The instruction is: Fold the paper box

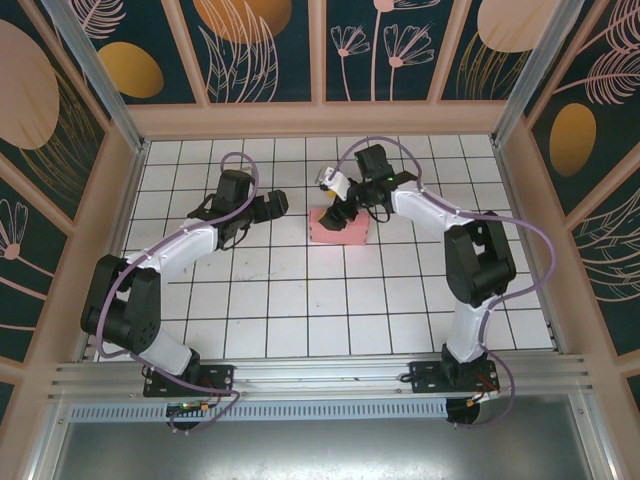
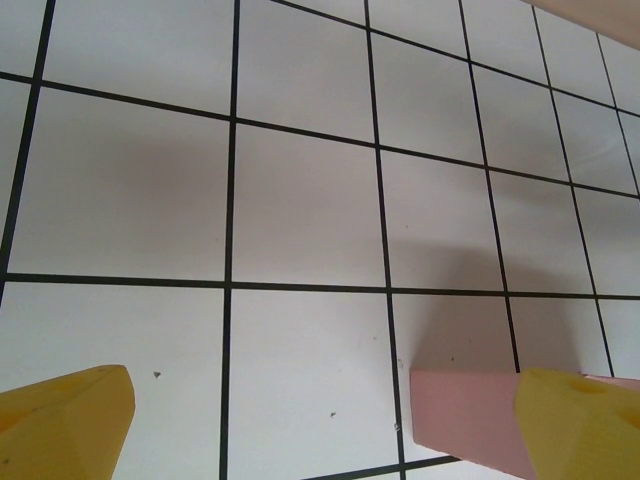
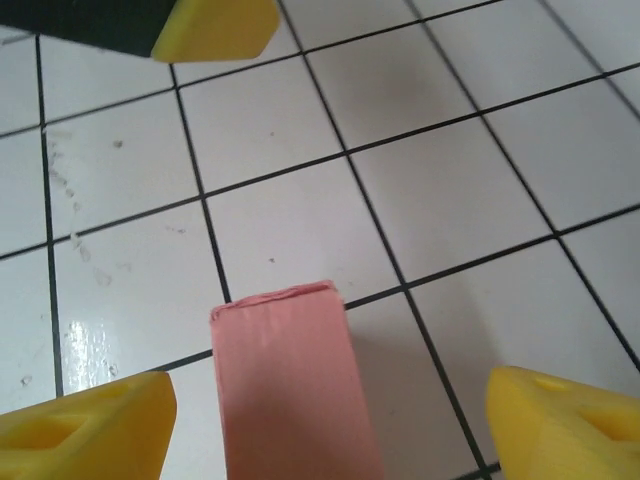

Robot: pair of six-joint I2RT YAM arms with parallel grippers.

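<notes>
**Pink paper box: both grippers open, nothing held**

Right gripper (image 1: 335, 213): jaws wide and empty, standing either side of the paper box (image 3: 288, 385), clear of its edges.
Left gripper (image 1: 277, 205): jaws wide and empty, just left of the box.
Box: closed and flat on the tiled table (image 1: 300, 300), near the middle.

I read the paper box (image 3: 290, 380) as matt pink card, slightly fibrous at its cut edge. The worktop (image 3: 95, 340) tiles are glossy, with glare lower left. The yellow fingers (image 3: 85, 430) look like smooth plastic.
</notes>
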